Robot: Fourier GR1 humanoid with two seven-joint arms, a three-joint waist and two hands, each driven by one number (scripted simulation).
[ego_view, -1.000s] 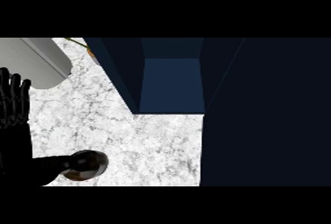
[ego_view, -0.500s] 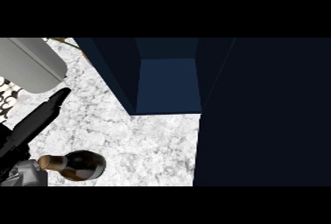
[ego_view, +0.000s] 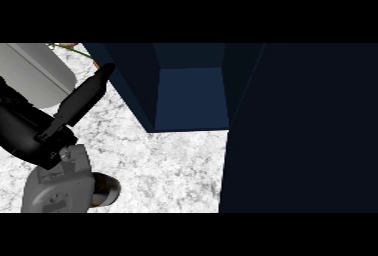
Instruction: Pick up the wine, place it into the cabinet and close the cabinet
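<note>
head view: our left hand (ego_view: 44, 125), fingers straight and holding nothing, sits just above the wine (ego_view: 103, 191); pickup, placing in the open cabinet (ego_view: 192, 100) up-right, closing all remain.

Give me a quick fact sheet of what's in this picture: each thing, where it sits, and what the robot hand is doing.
Counter: white marbled top
Cabinet: dark blue, open, at upper centre
Cabinet door: dark panel swung open, filling the right side
Wine bottle: dark, at lower left, mostly hidden behind a grey forearm
Left robot hand: black, at left edge, fingers straight and pointing toward the cabinet
Right robot hand: not in view
</note>
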